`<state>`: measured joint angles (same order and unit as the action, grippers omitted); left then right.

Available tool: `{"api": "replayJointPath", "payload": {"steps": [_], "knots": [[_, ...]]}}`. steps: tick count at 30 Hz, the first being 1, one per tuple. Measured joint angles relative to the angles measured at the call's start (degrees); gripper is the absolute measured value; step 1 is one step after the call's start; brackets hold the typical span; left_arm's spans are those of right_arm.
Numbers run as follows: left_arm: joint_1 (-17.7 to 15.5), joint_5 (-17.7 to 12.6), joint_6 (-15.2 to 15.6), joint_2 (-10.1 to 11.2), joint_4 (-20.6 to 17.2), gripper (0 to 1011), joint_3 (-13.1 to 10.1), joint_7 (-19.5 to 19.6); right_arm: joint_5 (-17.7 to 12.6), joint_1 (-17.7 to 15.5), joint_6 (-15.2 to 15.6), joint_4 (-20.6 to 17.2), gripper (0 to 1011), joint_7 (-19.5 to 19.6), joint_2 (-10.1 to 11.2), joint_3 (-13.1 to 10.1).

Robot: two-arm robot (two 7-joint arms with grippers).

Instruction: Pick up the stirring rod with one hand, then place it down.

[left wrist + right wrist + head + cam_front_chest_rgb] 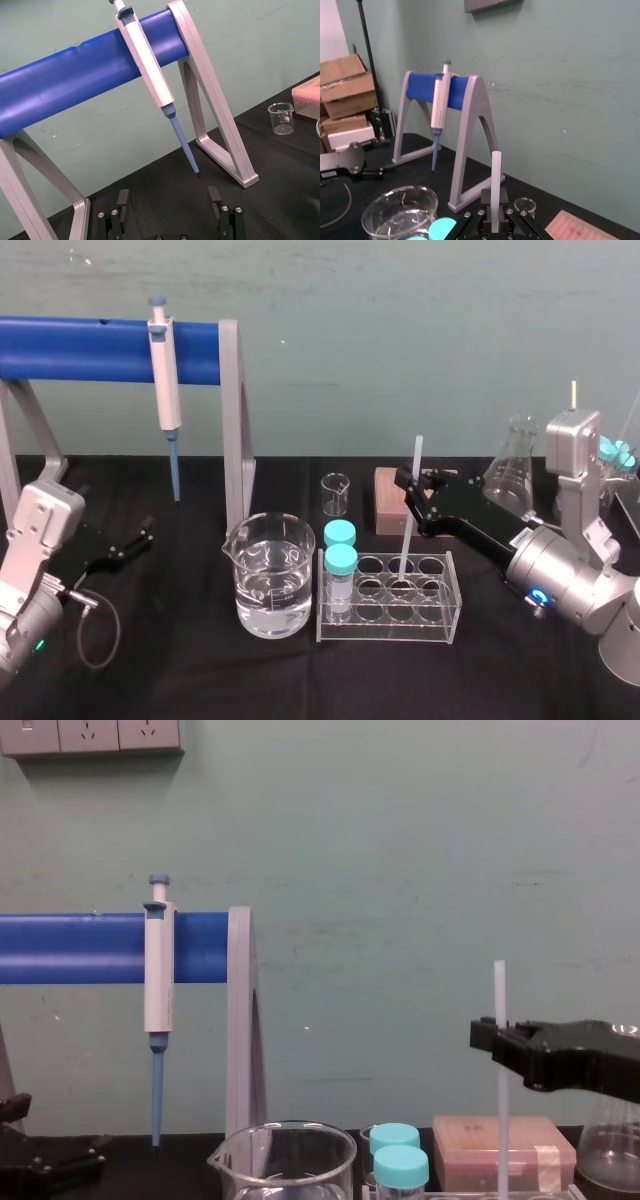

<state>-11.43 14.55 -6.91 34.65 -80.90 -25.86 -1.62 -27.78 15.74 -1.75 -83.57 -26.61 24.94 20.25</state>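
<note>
The right end effector [411, 502], black with flat angular fingers, is clenched on the thin, straight, white translucent stirring rod [417, 454] above the middle of its length. It holds the rod nearly upright, leaning slightly, with the top standing well above the fingers. The rod's lower end dips into one of the open wells of the clear plastic test-tube rack [452, 585]; whether it touches the bottom cannot be told. In the chest view the stirring rod [499, 988] rises straight above the right end effector [497, 1040], and in the right wrist view the rod [495, 175] stands between the closed fingers [492, 222]. Two teal-capped vials [341, 560] stand at the left end of the rack, just beside a clear glass beaker of water [268, 590]. The left end effector [138, 537] rests low at the left side of the black surface [180, 670], released, its fingers [122, 198] wide apart and holding nothing, pointing toward the white-and-blue pipette [150, 70] that hangs on the blue bar of the grey stand [70, 85].
</note>
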Motion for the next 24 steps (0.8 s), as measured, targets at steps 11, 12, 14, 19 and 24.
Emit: {"api": "replayJointPath", "payload": {"steps": [11, 12, 14, 19, 24], "knots": [[0.0, 0.0, 0.0, 0.0, 0.0, 1000, 0.0, 0.0, 1.52, 0.24, -0.08, 3.02, 81, 0.71, -1.32, 0.25], [0.0, 0.0, 0.0, 0.0, 0.0, 1000, 0.0, 0.0, 1.52, 0.26, 0.03, 3.21, 80, 0.71, -1.52, 0.19], [0.0, 0.0, 0.0, 0.0, 0.0, 1000, 0.0, 0.0, 1.43, 0.26, 0.1, 3.45, 80, 0.69, -1.79, 0.08], [0.0, 0.0, 0.0, 0.0, 0.0, 1000, 0.0, 0.0, 1.32, 0.21, 0.24, 3.7, 81, 0.69, -2.18, -0.09], [0.0, 0.0, 0.0, 0.0, 0.0, 1000, 0.0, 0.0, 1.37, 0.02, 0.61, 3.71, 81, 0.77, -2.3, -0.16]]}}
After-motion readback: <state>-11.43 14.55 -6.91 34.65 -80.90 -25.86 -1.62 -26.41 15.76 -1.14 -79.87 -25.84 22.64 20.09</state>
